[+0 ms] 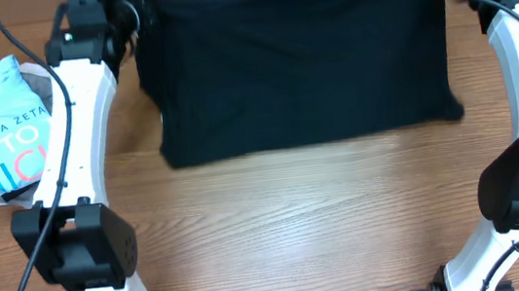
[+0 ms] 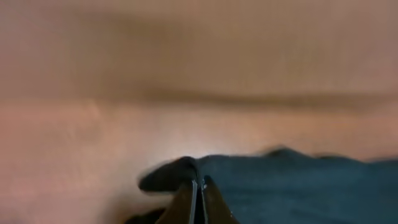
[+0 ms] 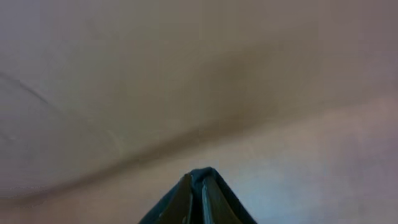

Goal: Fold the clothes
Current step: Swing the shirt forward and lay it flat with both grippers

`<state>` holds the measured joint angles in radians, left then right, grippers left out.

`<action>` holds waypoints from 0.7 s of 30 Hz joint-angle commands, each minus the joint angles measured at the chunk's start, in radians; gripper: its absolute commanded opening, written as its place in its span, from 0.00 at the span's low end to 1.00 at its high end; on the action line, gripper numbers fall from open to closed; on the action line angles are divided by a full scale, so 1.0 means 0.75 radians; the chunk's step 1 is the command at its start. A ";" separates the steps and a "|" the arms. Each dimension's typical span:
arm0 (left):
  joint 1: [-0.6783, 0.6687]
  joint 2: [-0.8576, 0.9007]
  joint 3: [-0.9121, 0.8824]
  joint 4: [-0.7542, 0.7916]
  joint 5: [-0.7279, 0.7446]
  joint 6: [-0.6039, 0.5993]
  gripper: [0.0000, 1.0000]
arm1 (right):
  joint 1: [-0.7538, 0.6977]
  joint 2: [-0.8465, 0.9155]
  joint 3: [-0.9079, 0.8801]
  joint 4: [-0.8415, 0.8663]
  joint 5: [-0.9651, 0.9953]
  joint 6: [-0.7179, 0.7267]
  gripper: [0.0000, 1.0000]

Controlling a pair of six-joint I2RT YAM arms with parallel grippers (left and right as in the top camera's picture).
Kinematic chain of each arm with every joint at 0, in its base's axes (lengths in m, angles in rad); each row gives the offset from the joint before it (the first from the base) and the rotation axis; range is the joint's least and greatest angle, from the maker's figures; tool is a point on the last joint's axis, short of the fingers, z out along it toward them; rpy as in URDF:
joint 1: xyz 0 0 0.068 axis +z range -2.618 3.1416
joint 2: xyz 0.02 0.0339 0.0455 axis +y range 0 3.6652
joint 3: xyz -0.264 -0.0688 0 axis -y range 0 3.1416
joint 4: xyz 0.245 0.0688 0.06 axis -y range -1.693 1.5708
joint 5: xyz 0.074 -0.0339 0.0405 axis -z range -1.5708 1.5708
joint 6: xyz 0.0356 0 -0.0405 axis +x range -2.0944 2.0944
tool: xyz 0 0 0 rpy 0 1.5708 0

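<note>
wooden table [image 1: 288,221], bare near side. black garment [image 1: 299,63] hanging stretched at far centre: soft, light, limp, so we expect sag. left gripper [image 2: 199,186] and right gripper [image 3: 200,180] pressed together, each apparently pinching far corner; wrist views blurry. corners suit us best.

A robot lab workstation: two white arms [image 1: 78,98] with trailing cables [image 1: 65,138] at a wood-grain table [image 1: 297,219].

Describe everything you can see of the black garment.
The black garment is plain, soft-looking fabric with no print. It hangs stretched as a wide rectangle above the far half of the wooden table. Its far corners are pinched by the shut left fingers and right fingers.
</note>
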<state>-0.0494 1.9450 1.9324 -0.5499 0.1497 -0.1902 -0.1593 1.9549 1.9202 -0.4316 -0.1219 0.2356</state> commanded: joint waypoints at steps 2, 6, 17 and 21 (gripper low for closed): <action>0.040 -0.052 0.427 0.130 -0.342 -0.097 0.04 | -0.006 -0.088 0.319 0.120 0.041 0.035 0.04; 0.049 -0.052 0.699 0.164 -0.362 -0.110 0.04 | -0.009 -0.088 0.528 0.019 0.128 0.030 0.04; 0.025 0.036 0.796 -0.914 0.045 -0.091 0.04 | -0.009 -0.018 0.580 -0.955 0.330 -0.011 0.04; -0.013 0.192 0.655 -1.240 0.062 -0.077 0.04 | -0.012 0.099 0.503 -1.388 0.386 -0.010 0.04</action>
<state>-0.0414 2.0022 2.4977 -1.4036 0.1516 -0.2562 -0.1520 1.9697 2.3432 -1.3655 0.0868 0.2344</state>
